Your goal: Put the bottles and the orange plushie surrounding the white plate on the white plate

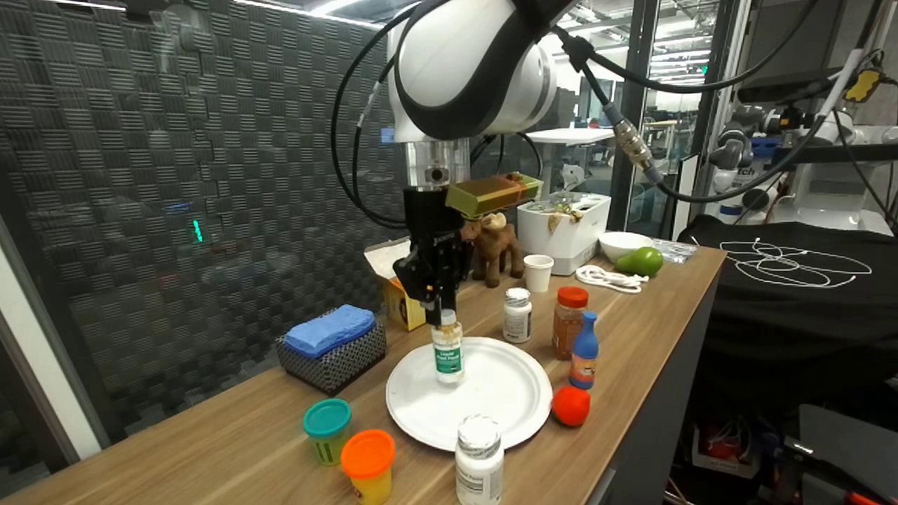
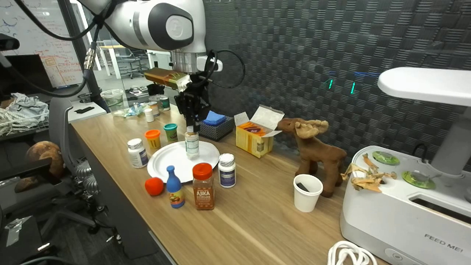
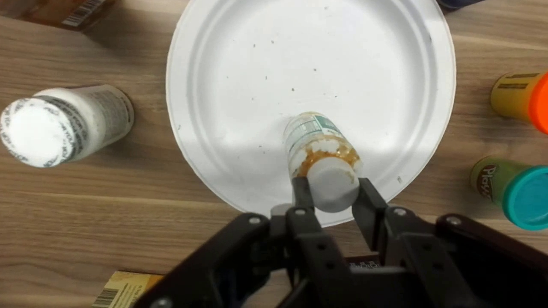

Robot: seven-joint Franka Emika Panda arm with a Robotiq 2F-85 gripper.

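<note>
A green-labelled bottle [image 3: 322, 149] is pinched by its white cap between the two fingers [image 3: 303, 192] of the gripper [image 3: 334, 188], which is pointed downward. Below the gripper, the bottle is held nearly upright over the white plate [image 3: 299, 51]; whether its base is borne by the plate cannot be told. To the gripper's left in the wrist view, a white-capped bottle [image 3: 98, 115] is seen off the plate; farther from the gripper, near that bottle, a red-capped jar [image 2: 203, 193] is shown in both exterior views. To the gripper's right in the wrist view, a teal-lidded tub [image 3: 509, 192] and an orange-lidded tub [image 3: 520, 98] are placed beyond the plate's rim. Across the plate from the gripper, a second white-capped bottle [image 1: 480, 463], a round red-orange item [image 1: 571, 406] and a blue bottle [image 1: 584, 358] are set on the wooden counter [image 1: 231, 435]. On the gripper's wall side, a mesh basket [image 2: 218, 133] topped by a blue cloth [image 2: 214, 118] and a yellow carton [image 2: 254, 142] with raised flaps are seen in both exterior views.
</note>
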